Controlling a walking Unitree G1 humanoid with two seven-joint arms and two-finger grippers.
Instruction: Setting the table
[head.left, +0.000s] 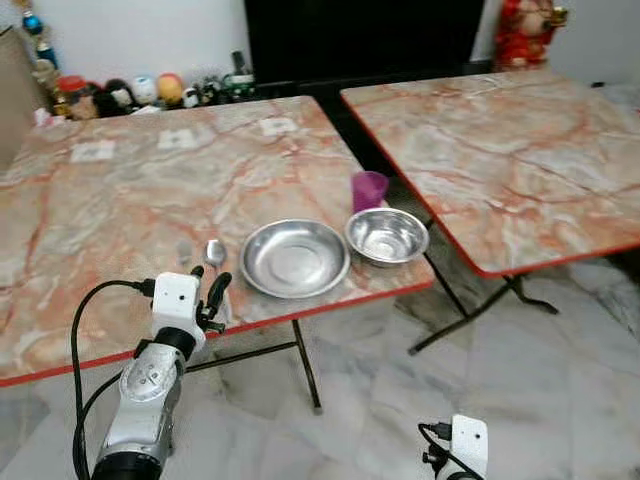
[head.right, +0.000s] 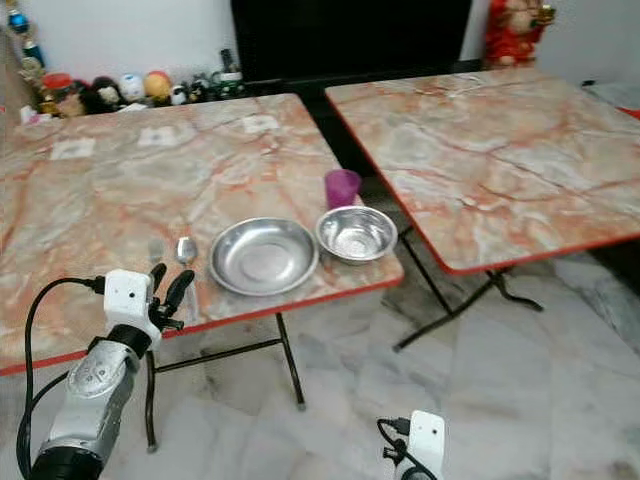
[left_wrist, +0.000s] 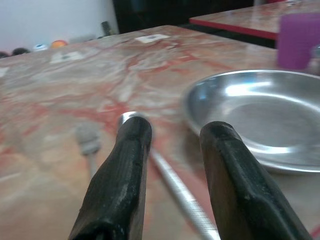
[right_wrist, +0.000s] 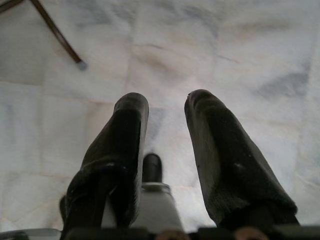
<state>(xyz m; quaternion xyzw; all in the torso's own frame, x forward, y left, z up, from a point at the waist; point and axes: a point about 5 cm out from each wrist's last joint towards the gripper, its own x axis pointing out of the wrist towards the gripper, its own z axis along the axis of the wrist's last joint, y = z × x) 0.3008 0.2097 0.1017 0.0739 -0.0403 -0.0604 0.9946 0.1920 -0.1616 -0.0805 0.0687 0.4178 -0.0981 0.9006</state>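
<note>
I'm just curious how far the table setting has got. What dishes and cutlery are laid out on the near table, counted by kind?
Steel plate: 1
Steel bowl: 1
Purple cup: 1
Spoon: 1
Fork: 1
Total: 5 pieces, all near the front edge of the marble-patterned table. The left gripper is open over the spoon's handle.

Toys (head.left: 130, 92) line the wall (second table (head.left: 520, 150) beside).
</note>
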